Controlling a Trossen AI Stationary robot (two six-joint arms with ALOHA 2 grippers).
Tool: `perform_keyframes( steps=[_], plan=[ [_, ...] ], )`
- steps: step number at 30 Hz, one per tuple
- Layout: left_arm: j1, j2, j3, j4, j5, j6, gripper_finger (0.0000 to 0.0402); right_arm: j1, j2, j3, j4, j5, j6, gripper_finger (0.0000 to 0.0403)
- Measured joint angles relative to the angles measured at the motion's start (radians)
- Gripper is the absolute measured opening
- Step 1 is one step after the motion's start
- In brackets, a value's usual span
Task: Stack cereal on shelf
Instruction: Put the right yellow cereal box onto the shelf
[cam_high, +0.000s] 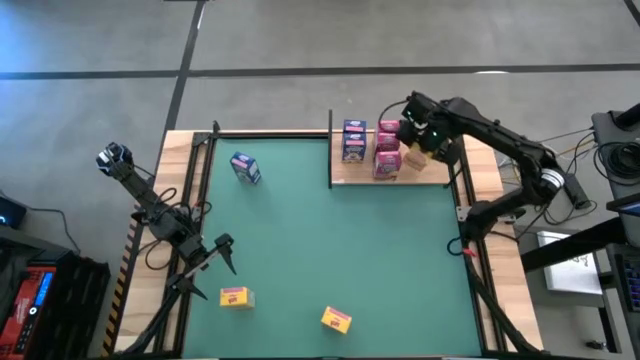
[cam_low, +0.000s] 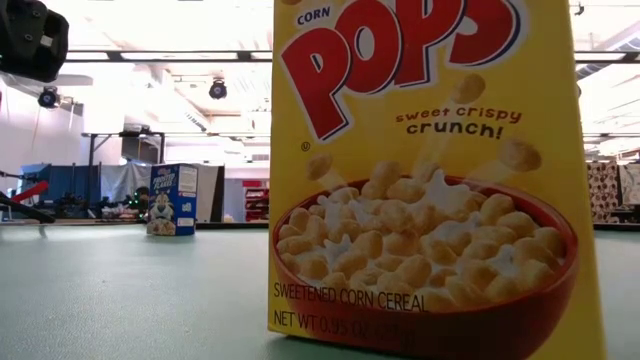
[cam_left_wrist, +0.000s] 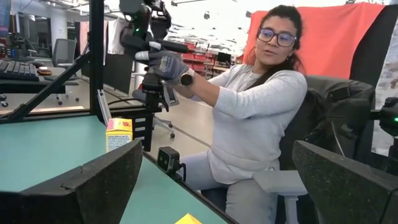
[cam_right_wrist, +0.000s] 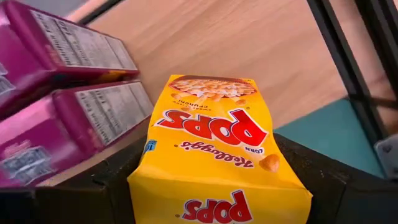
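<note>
My right gripper (cam_high: 415, 143) is over the light-wood shelf (cam_high: 432, 176) at the table's far right, shut on a yellow Corn Pops box (cam_right_wrist: 211, 149). Three pink boxes (cam_high: 387, 150) and two blue boxes (cam_high: 353, 140) stand on the shelf to its left. Two of the pink ones show close beside the yellow box in the right wrist view (cam_right_wrist: 74, 118). My left gripper (cam_high: 225, 250) is open and empty over the mat's near left. A blue box (cam_high: 245, 168) and two yellow boxes (cam_high: 236, 296) (cam_high: 335, 319) stand on the green mat. My right gripper pinches the yellow box between its two fingers, one finger (cam_right_wrist: 115, 171) on each narrow side of the box (cam_right_wrist: 142, 177). The box points away from the wrist over the shelf board, its printed front facing sideways. It hangs clear of the board.
The shelf's black posts (cam_high: 330, 150) stand along its left and right edges. A seated person (cam_left_wrist: 255, 106) at the table's near side holds up a leader arm. The nearest yellow box (cam_low: 430, 180) fills much of the low view; the blue box (cam_low: 172, 213) shows behind it.
</note>
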Motion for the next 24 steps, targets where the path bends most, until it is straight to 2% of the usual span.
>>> perform_keyframes(
  steps=[12,24],
  plan=[
    [0.0,0.0,0.0,0.0,0.0,0.0,0.0398,-0.165,0.096,0.001,0.11,-0.157,-0.315,0.0293],
    [0.0,0.0,0.0,0.0,0.0,0.0,0.0398,-0.224,0.094,0.002,0.166,-0.156,-0.475,0.0293]
  ],
)
